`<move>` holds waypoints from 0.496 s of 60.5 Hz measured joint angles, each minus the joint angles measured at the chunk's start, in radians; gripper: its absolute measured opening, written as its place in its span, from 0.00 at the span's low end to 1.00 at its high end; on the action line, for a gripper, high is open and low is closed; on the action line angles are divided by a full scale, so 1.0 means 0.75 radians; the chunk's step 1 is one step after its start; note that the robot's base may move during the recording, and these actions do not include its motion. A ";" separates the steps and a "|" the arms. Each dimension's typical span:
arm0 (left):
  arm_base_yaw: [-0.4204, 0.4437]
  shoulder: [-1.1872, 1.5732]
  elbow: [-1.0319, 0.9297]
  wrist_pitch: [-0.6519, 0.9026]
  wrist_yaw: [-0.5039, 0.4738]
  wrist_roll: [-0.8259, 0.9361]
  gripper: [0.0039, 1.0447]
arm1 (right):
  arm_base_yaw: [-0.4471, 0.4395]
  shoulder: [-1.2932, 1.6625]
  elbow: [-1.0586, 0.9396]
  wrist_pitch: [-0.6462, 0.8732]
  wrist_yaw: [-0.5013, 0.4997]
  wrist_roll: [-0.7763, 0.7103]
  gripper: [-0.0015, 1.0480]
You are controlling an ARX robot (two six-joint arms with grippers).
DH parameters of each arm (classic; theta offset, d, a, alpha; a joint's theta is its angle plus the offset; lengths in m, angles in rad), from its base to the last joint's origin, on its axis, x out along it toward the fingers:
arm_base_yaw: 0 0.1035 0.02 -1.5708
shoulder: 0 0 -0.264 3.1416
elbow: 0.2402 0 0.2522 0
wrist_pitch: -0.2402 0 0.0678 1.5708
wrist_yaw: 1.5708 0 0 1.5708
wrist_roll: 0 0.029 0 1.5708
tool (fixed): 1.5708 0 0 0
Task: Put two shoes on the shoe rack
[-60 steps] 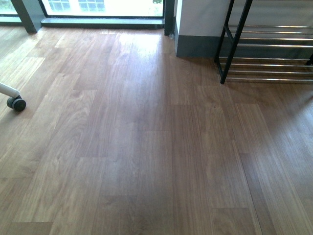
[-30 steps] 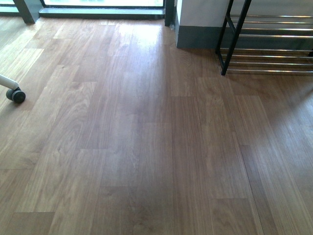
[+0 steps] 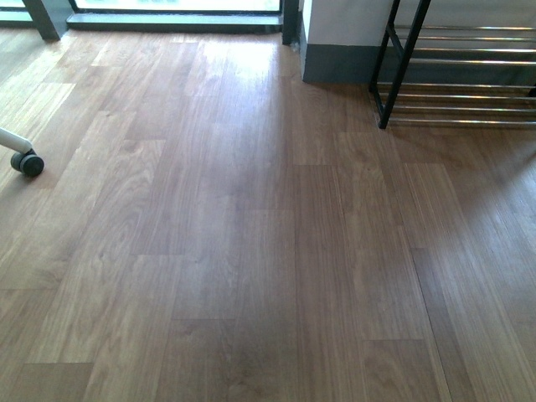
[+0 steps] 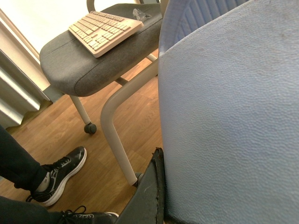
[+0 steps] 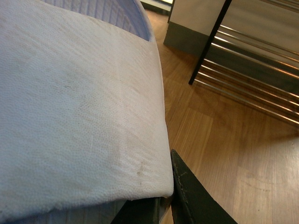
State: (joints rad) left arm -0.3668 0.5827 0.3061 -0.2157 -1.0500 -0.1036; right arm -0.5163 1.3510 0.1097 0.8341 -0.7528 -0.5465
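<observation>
Wooden planks (image 3: 251, 251) cover the room's floor up to the window frame (image 3: 176, 21); a chair castor (image 3: 28, 163) shows at left, and the shoe rack (image 3: 456, 84) stands far right beside the wall (image 3: 343, 21). The left gripper (image 4: 158, 196) clamps one shoe (image 4: 229, 116) by its pale sole, the right gripper (image 5: 180, 186) clamps the second shoe (image 5: 70, 102), both held off the rack.

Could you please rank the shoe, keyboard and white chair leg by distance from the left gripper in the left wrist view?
1. shoe, touching its finger
2. white chair leg, standing just beyond
3. keyboard, on the chair seat, farthest
</observation>
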 joint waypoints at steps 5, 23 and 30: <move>0.000 0.000 0.000 0.000 0.000 0.000 0.01 | 0.000 0.000 -0.001 0.000 0.000 0.000 0.01; 0.000 0.000 0.000 0.000 0.000 0.000 0.01 | 0.005 -0.003 -0.002 0.000 -0.001 0.000 0.01; 0.000 0.000 0.000 0.000 -0.001 0.000 0.01 | 0.005 -0.003 -0.002 0.000 0.000 0.000 0.01</move>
State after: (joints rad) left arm -0.3668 0.5827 0.3061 -0.2157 -1.0504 -0.1036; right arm -0.5125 1.3491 0.1085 0.8341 -0.7528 -0.5465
